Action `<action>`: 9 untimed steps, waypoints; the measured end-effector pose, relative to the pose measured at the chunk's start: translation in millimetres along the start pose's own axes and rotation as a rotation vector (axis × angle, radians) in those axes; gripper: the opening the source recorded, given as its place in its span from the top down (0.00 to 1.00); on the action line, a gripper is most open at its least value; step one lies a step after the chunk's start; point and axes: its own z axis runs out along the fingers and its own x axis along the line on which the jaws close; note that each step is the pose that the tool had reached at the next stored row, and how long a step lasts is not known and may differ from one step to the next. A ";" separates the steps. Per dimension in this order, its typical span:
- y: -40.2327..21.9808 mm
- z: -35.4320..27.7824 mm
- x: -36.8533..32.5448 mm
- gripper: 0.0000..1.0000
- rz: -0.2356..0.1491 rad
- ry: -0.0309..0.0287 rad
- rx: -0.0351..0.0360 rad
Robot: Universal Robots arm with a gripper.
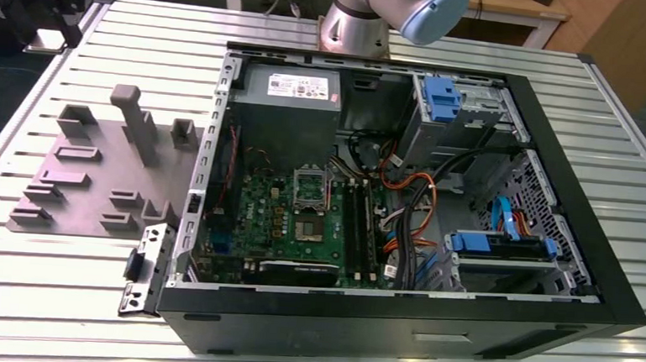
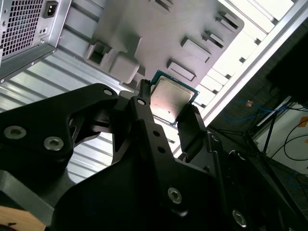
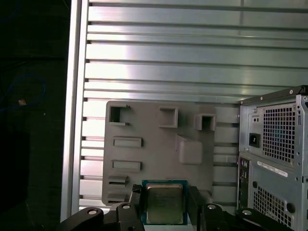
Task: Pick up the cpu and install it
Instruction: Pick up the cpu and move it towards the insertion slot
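Above slatted table (image 3: 192,62), silvery cpu (image 3: 164,206) in claw (image 3: 164,198)

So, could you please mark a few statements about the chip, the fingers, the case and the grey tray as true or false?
1. The case lies open on the slatted table. True.
2. The fingers are shut on the chip. True.
3. The chip sits inside the case. False: it is held between the fingers outside the case, in front of the grey tray in both wrist views.
4. The grey tray lies inside the case. False: it lies on the table beside the case, at the exterior view's left.
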 end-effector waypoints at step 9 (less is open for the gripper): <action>-0.1 -0.1 -4.9 0.53 0.000 0.0000 0.0000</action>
